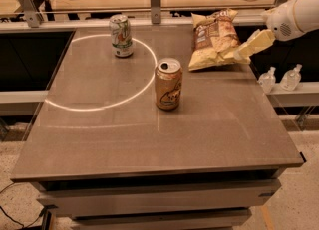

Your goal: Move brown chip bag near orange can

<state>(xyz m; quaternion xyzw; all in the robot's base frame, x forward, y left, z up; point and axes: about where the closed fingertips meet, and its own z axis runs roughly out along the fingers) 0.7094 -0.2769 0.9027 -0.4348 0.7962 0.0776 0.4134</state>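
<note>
The brown chip bag [215,41] lies crinkled and puffy at the table's far right, pale yellow with a brown printed panel. The orange can [168,84] stands upright near the middle of the table, well in front and to the left of the bag. My gripper [244,51] comes in from the right on a white arm [294,17]. Its tip is at the bag's right edge, touching it or nearly so.
A white-and-green can [121,35] stands at the far left of the grey table [149,139], inside a bright ring of light. Two small clear bottles [279,78] stand on a ledge off the right side. A cluttered counter runs behind the table.
</note>
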